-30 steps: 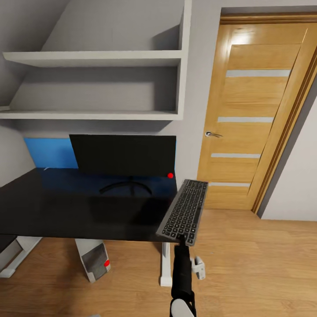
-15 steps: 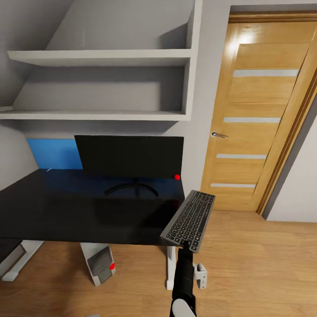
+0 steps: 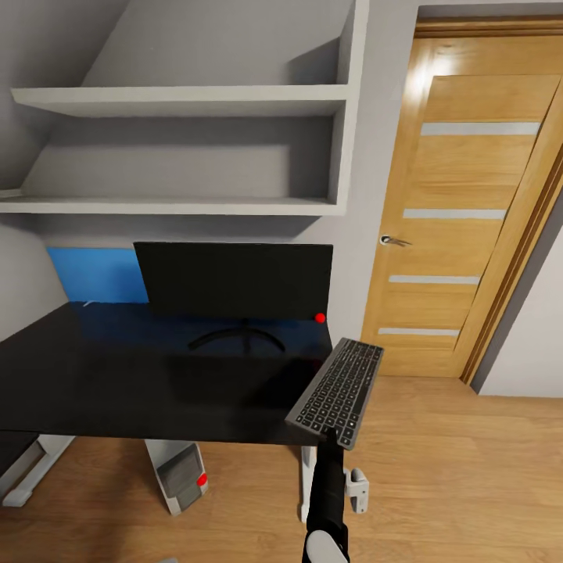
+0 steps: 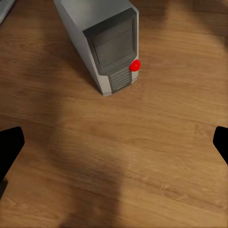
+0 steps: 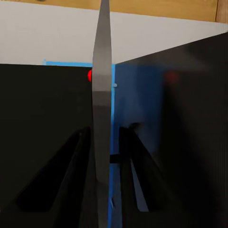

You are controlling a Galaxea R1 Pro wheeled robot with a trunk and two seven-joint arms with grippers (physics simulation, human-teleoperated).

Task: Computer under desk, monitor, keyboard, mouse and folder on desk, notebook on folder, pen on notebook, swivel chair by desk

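The worktop point(image 3: 117, 375) runs off the head view's left edge and hides the upper part of the computer point(image 3: 181, 478). The right gripper point(image 3: 329, 435) covers a little of the keyboard it is holding. In the left wrist view, the computer's point(image 4: 102, 40) rear is cropped, and the left gripper's fingertips point(image 4: 9, 147) are cut by both side edges.
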